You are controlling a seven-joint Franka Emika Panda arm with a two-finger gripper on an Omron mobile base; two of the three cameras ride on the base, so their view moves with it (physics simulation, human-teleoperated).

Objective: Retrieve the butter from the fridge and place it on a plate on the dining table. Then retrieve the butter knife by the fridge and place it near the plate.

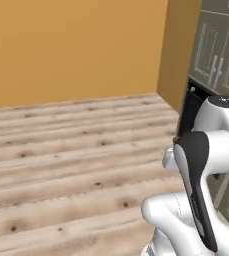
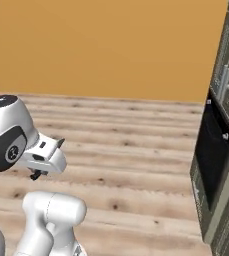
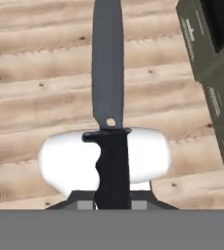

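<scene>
Closest to the hand camera, the butter knife rises straight up from between the jaws: the hand is closed on its black, contoured handle, and the flat dark grey blade points away over the plank floor. A short black guard separates handle from blade, and a small hole sits just above it. The knife looks slim and rigid, and seems squarely seated in the grip.

Reading the base views from left to right, wooden floor and an orange wall give way to olive cabinets with a dark recess at the right edge. In the right base view the hand hangs low beside the arm's white wrist, well above the floor.

Judging by this, the second half of the task is in hand: the knife is lifted and being carried. No table or plate is visible here, so the next move probably calls for driving the base round until the dining table comes into view, then lowering the knife beside the plate.
</scene>
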